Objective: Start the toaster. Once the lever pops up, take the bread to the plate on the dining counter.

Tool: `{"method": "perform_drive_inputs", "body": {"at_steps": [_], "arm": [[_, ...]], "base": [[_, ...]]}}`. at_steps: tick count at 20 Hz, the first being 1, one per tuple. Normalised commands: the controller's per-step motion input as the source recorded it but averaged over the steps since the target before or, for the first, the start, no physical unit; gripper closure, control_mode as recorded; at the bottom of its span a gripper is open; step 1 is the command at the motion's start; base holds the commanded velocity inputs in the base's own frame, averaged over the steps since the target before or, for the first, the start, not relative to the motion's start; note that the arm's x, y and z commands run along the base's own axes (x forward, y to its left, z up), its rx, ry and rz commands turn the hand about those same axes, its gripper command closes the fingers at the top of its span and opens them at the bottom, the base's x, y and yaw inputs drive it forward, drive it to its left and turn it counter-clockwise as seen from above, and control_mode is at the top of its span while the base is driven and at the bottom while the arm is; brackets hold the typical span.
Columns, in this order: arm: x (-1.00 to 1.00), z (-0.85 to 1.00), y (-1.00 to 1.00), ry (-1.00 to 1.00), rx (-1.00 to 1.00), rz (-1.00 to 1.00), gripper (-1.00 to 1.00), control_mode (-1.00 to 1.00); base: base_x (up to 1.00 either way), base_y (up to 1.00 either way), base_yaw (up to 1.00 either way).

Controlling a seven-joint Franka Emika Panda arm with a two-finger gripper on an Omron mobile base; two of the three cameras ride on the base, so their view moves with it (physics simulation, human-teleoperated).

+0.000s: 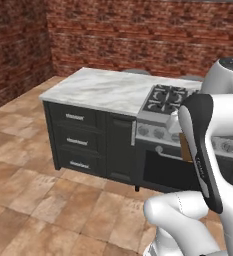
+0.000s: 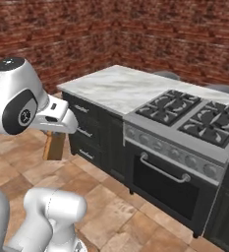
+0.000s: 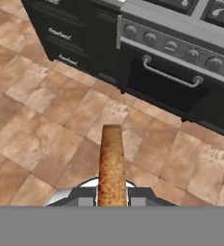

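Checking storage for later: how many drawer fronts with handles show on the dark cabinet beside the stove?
3, stacked on the dark cabinet: top drawer, middle drawer, bottom drawer. Others may be hidden behind the white arm.

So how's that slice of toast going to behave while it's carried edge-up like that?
The bread stands straight out of the shut tool without sagging, so probably stiff. Its thin, crusty look suggests it is light but crumbly. Pinched low, it could pivot if jolted.

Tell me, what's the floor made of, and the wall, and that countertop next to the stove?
The floor looks like matte brown stone or clay tiles, with grout lines between squares. The wall looks like rough red brick, with pale mortar lines. The countertop looks like polished white marble with grey veins, though it could be imitation.
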Motion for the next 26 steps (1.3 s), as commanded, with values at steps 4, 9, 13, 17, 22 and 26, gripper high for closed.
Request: {"method": "perform_drive_inputs", "body": {"at_steps": [4, 9, 13, 17, 22, 26], "arm": [[0.0, 0.0, 0.0, 0.0, 0.0, 0.0, 1.0, 1.0], [0.0, 0.0, 0.0, 0.0, 0.0, 0.0, 1.0, 1.0], [0.0, 0.0, 0.0, 0.0, 0.0, 0.0, 1.0, 1.0], [0.0, 0.0, 0.0, 0.0, 0.0, 0.0, 1.0, 1.0], [0.0, 0.0, 0.0, 0.0, 0.0, 0.0, 1.0, 1.0], [0.0, 0.0, 0.0, 0.0, 0.0, 0.0, 1.0, 1.0]], "base": [[0.12, -0.63, 0.02], [0.0, -1.0, -0.03], [-0.19, -1.0, -0.12], [-0.48, -1.0, -0.11], [-0.5, -1.0, -0.09], [-0.26, -1.0, -0.07]]}}
